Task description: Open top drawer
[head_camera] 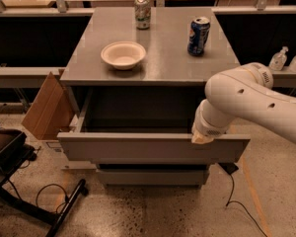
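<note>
The top drawer (pixel 138 148) is a wide grey drawer with a flat handleless front. It stands pulled well out of the grey cabinet (pixel 153 63), and its dark inner box shows behind the front. My white arm reaches in from the right. My gripper (pixel 203 138) sits at the top edge of the drawer front, right of its middle, with its fingers showing below the wrist housing.
On the cabinet top stand a white bowl (pixel 123 54), a silver-green can (pixel 142 12) and a blue can (pixel 199 35). A cardboard box (pixel 47 107) leans at the left. Black chair legs (pixel 34 206) and cables (pixel 237 191) lie on the floor. Bottles (pixel 278 59) stand at the right.
</note>
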Robot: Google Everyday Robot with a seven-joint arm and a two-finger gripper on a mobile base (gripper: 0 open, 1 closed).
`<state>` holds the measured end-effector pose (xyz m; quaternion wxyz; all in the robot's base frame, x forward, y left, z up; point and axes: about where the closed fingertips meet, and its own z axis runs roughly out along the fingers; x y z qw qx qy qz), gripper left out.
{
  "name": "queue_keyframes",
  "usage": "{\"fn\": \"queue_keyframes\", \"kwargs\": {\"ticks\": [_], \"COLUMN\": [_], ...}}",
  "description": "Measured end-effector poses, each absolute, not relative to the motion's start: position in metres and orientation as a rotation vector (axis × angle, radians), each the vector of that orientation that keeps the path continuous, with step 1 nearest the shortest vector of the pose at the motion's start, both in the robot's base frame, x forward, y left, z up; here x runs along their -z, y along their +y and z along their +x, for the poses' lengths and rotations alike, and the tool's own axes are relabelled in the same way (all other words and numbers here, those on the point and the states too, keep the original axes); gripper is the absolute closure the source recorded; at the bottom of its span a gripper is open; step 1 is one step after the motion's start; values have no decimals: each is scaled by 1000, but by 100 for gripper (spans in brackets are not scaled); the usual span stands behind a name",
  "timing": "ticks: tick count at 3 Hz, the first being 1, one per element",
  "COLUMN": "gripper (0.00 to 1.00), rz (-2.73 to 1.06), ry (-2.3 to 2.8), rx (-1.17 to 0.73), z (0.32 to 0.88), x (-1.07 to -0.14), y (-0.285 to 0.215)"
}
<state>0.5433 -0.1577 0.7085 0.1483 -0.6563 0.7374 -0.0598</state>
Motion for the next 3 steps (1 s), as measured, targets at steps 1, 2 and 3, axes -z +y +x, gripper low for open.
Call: {"fn": "queue_keyframes", "kwargs": {"ticks": [1, 2, 3], "gripper": [100, 82, 59], "rz": [-1914, -1924, -1925], "ry": [2083, 2043, 2042], "rx": [88, 8, 9], "z": [518, 507, 506], "x": [-720, -723, -724], "y": [-152, -144, -143]}}
